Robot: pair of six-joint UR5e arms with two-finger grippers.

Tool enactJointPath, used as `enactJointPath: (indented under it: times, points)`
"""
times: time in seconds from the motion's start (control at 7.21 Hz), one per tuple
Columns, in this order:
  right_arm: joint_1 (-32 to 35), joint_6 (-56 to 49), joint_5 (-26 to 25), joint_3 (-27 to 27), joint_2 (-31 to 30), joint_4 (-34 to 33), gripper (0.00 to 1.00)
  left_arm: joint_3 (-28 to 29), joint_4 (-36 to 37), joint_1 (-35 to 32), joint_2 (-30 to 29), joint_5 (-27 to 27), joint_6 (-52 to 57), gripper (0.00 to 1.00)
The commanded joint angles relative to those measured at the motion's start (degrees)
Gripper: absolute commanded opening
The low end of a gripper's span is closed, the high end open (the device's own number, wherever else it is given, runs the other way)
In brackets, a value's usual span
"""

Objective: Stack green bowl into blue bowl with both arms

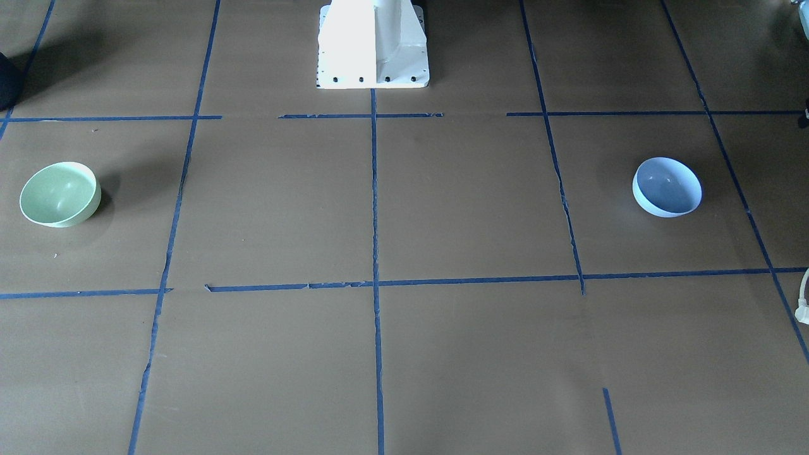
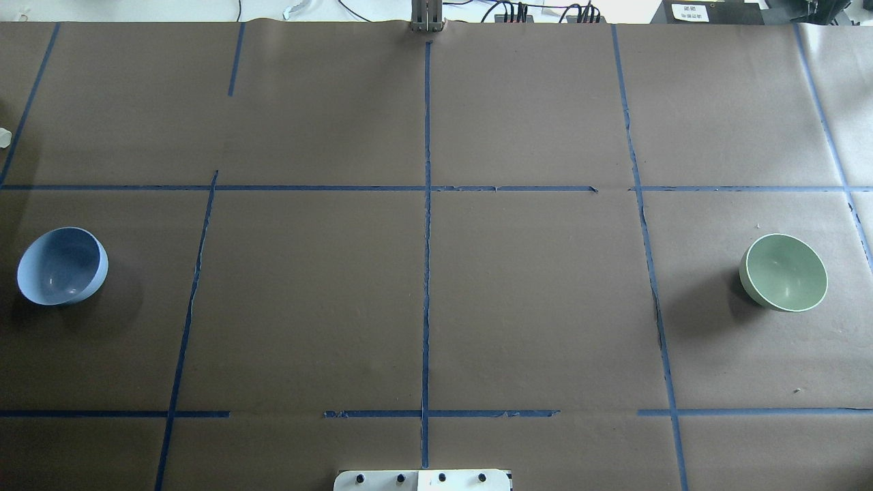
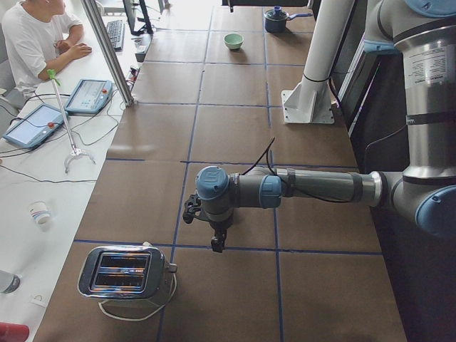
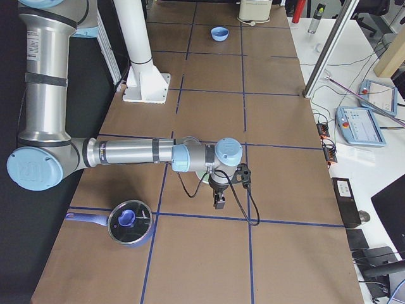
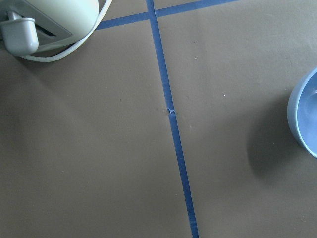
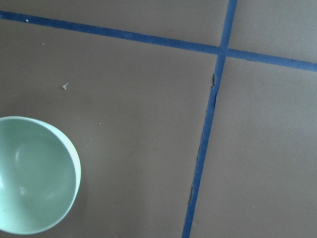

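Observation:
The green bowl (image 1: 60,194) stands upright on the brown table at my right; it also shows in the overhead view (image 2: 784,273) and at the lower left of the right wrist view (image 6: 34,173). The blue bowl (image 1: 667,187) stands upright far off at my left, seen in the overhead view (image 2: 61,266) and at the right edge of the left wrist view (image 5: 304,119). The left gripper (image 3: 217,242) hangs above the table by the blue bowl. The right gripper (image 4: 218,201) hangs by the green bowl. Both show only in side views; I cannot tell if they are open.
A silver toaster (image 3: 128,274) with its cord stands beyond the blue bowl at the left end. A lidded pot (image 4: 130,221) sits at the right end. The white base pedestal (image 1: 373,44) stands mid-table at the robot's side. An operator (image 3: 35,43) sits beside the table.

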Motion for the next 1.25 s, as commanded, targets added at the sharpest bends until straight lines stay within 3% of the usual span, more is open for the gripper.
enactJointPath:
  times: [0.0,0.42,0.69,0.83,0.97,1.11]
  points:
    - [0.0,0.0,0.0,0.1,0.0,0.0,1.00,0.0,-0.1,0.0,0.0,0.0,0.1,1.00]
    - [-0.1,0.1,0.0,0.3,0.1,0.0,1.00,0.0,-0.2,0.3,-1.3,0.9,-0.5,1.00]
    - [-0.1,0.1,0.0,0.1,0.6,0.0,1.00,0.4,-0.7,0.2,-8.1,0.6,-0.7,1.00]
    - [-0.1,0.1,0.0,0.0,0.8,-0.1,1.00,0.1,-1.5,0.2,-8.2,0.4,-2.0,1.00]
    - [-0.2,0.1,0.0,0.0,0.8,-0.1,1.00,0.0,-5.1,0.4,-8.0,0.5,-10.4,1.00]
    - [-0.3,0.1,0.1,0.1,0.8,0.0,1.00,0.1,-13.2,4.3,-6.2,1.0,-19.7,1.00]
